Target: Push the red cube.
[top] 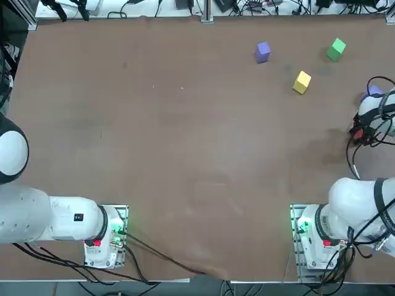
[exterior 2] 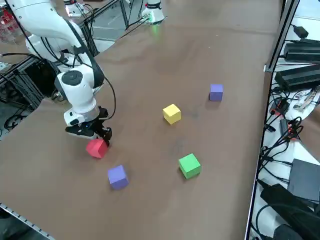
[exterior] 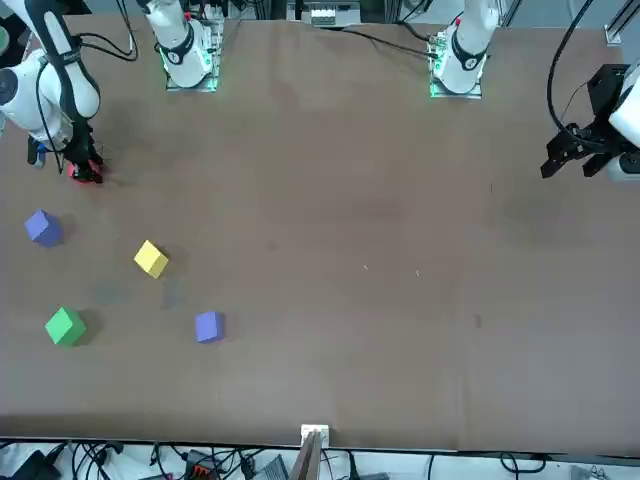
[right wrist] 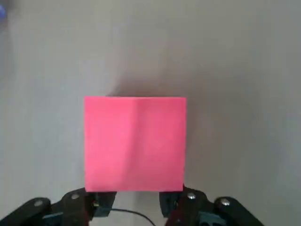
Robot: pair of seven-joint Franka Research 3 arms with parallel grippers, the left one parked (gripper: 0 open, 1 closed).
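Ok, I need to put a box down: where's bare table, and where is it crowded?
Bare: the table from the parked arm's side to the yellow cube. Crowded: the far corner with the coloured cubes, where the open right gripper meets the red cube.

brown table (exterior 2: 200, 45), red cube (exterior 2: 97, 148), yellow cube (exterior 2: 171, 113)

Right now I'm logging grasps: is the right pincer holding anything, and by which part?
Nothing is held. The right pincer is open, low at the table beside the red cube, which lies just in front of its fingertips rather than between them.
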